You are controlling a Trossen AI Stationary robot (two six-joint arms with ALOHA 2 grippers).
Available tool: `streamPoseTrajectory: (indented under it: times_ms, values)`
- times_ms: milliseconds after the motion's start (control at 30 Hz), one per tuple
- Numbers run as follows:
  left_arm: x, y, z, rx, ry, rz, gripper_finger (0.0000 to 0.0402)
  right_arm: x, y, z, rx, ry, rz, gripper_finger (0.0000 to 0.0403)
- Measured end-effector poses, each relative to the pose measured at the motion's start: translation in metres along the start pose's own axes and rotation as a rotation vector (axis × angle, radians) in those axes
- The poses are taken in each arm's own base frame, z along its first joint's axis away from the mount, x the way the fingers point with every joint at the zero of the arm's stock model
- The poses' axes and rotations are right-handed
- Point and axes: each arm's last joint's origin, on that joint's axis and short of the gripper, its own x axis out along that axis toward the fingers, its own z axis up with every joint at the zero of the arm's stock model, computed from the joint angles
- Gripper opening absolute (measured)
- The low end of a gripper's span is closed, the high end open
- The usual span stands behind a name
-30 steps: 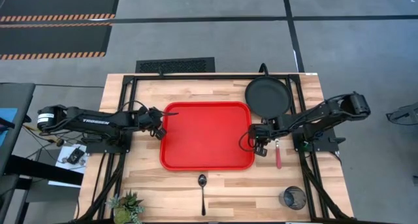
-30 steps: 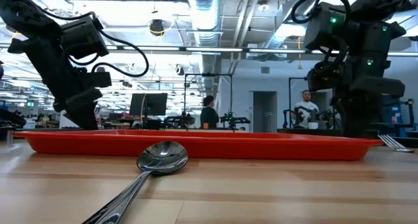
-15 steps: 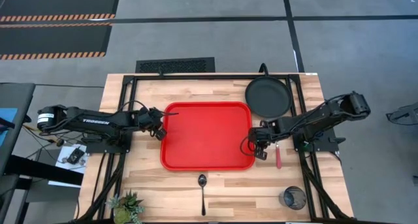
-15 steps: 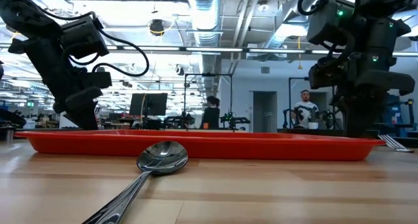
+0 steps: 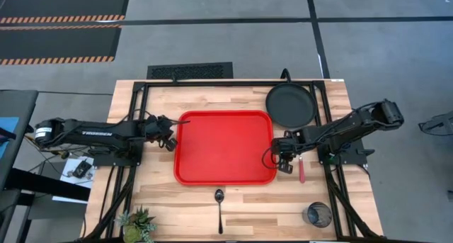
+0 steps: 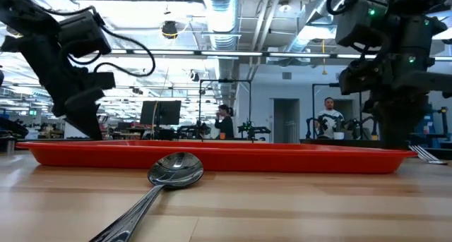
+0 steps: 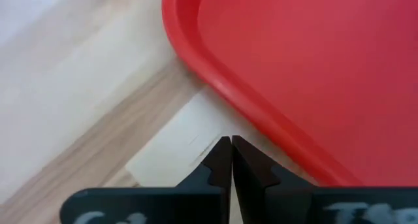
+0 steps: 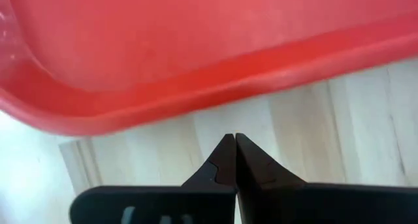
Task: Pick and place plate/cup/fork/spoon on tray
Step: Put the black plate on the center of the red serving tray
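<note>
Since the earlier frames, little has been shifted: the left gripper [image 5: 168, 133] has been drawn slightly back from the left edge of the tray [image 5: 225, 178], and the right gripper [image 5: 283, 160] has been eased a touch nearer the tray's near right corner. Both pairs of fingers are pressed together with nothing between them, as the two wrist views show. No item has been picked up yet, so the task is judged to be at its very start, with the right arm seemingly being positioned near the fork [image 5: 301, 166].

All four items lie on the table [image 5: 156, 193], off the tray. The tray is a bright red, smooth plastic rectangle with rounded corners and a raised lip, and it is bare. The plate [image 5: 290, 105], round and matte black with a raised rim, is set just beyond the tray's far right corner. The fork, red-handled and slim, lies just right of the tray beside the right gripper. The spoon [image 5: 219, 206], dark polished metal with an oval bowl, rests in front of the tray. The cup [image 5: 318, 215], a small tinted glass tumbler, stands at the near right. The tabletop is pale wood in long strips.
</note>
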Motion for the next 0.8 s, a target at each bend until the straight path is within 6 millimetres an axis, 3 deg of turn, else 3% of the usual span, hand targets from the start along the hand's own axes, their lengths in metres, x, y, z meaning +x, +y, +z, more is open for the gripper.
streamPoseTrajectory:
  times_ms: [200,400,600,800]
  values:
    - [-0.017,0.002,0.007,0.008,-0.143,-0.067,0.0,-0.031,-0.006,0.0,-0.091,-0.139,-0.017,0.0008]
    - [-0.021,0.002,0.004,0.004,-0.348,-0.257,0.0,-0.058,-0.037,0.007,-0.052,-0.327,-0.072,0.0009]
    - [-0.014,0.002,-0.009,0.018,-0.564,-0.488,0.0,-0.06,-0.071,0.011,0.07,-0.328,-0.158,0.0027]
    - [-0.023,0.001,-0.005,0.095,-0.667,-0.546,0.0,-0.046,-0.091,0.012,0.134,-0.225,-0.217,0.0105]
